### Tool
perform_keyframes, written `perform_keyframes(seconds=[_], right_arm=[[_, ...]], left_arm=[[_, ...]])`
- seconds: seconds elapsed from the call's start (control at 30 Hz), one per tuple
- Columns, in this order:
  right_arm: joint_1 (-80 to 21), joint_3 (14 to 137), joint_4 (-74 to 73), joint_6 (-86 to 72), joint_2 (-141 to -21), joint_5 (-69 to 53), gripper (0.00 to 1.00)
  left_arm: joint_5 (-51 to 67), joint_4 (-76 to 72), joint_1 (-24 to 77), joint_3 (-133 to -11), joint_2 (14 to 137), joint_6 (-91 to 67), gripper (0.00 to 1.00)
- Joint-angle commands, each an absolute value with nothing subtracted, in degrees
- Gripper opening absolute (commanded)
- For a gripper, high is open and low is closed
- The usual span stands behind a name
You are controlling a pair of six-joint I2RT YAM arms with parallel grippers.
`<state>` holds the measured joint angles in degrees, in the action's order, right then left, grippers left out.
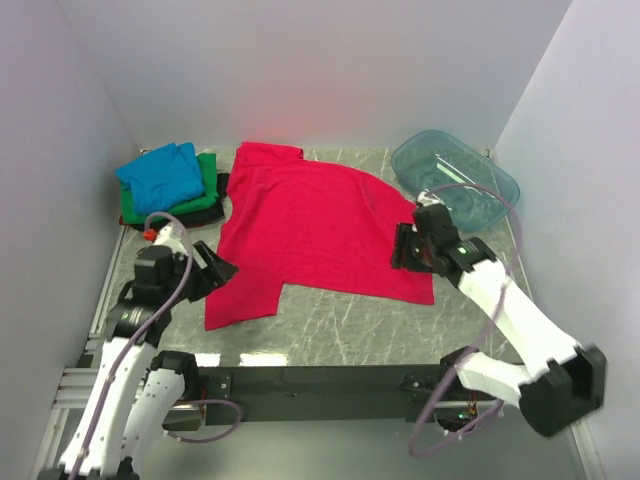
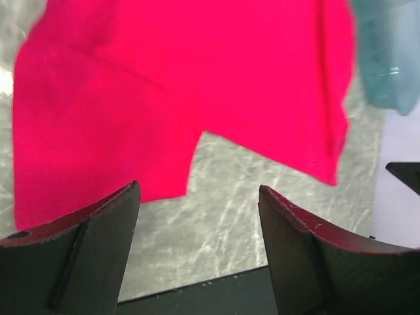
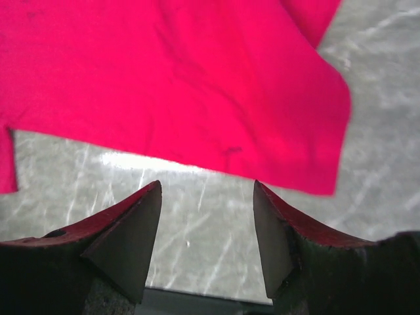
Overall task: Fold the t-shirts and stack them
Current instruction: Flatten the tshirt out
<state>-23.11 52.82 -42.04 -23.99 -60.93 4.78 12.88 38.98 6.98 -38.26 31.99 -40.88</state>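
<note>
Presently the red t-shirt (image 1: 310,225) lies spread flat on the counter (image 1: 350,320), left end effector (image 2: 197,190) and right end effector (image 3: 207,187) both spread and empty just off its near edge; folding appears the step in hand, next requiring a pinch on the cloth's edge.

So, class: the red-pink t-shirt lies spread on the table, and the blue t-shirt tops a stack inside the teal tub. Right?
No: the blue t-shirt tops a stack on the table at far left, outside the teal tub; the top view shows it.
</note>
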Motion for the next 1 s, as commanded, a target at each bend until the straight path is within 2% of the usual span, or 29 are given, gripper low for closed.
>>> perform_keyframes(seconds=[0.0,0.13,0.33,0.5,0.7,0.97], right_arm=[[-23.2,55.01,-32.45,-22.41,-68.62,3.61,0.65],[-23.2,58.18,-28.92,-22.23,-79.42,1.58,0.65],[-25.31,59.5,-23.21,-23.38,-87.08,-2.46,0.65],[-25.4,61.34,-20.84,-23.56,-91.05,-2.38,0.65],[-26.54,63.02,-19.78,-23.47,-96.94,-2.64,0.65],[-30.41,61.18,-18.11,-24.7,-101.34,-2.81,0.65]], left_arm=[[14.68,25.77,7.47,-35.35,34.79,-42.54,0.77],[8.11,19.44,13.07,-34.89,40.68,-42.45,0.77],[-6.76,15.48,25.47,-39.55,55.26,-41.05,0.78],[-7.47,5.03,28.91,-41.65,68.69,-39.82,0.78],[-8.61,1.06,31.29,-44.73,83.38,-36.92,0.79],[-6.6,-1.3,31.55,-37.98,85.34,-39.46,0.81]])
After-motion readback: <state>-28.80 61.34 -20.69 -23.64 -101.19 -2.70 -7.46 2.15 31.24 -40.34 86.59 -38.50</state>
